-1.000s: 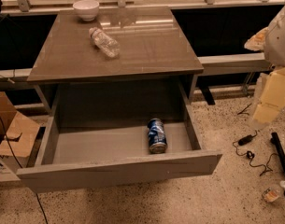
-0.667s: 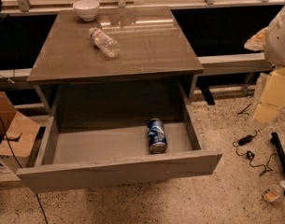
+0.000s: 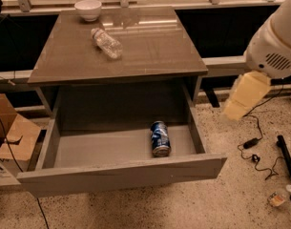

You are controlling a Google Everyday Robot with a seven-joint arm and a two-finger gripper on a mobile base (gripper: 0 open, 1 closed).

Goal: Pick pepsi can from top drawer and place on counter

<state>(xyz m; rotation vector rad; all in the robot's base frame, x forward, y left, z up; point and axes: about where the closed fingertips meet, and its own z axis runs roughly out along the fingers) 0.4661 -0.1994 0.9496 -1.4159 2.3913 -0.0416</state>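
The pepsi can [image 3: 160, 138] is blue with white markings and lies on its side on the grey floor of the open top drawer [image 3: 121, 174], right of the middle. The counter [image 3: 150, 46] is the glossy grey-brown top above the drawer. My gripper [image 3: 244, 97] shows as a pale cream part under the white arm housing [image 3: 274, 46] at the right. It hangs in the air to the right of the drawer and above the floor, well apart from the can.
A clear plastic bottle [image 3: 107, 43] lies on the counter's left half and a white bowl [image 3: 88, 8] stands at its back left. A cardboard box [image 3: 11, 132] sits left of the drawer. Cables [image 3: 254, 149] and a black bar [image 3: 288, 161] lie on the speckled floor at right.
The arm and its cream end have moved left, closer to the drawer's right side. The can, bottle and bowl have not moved.
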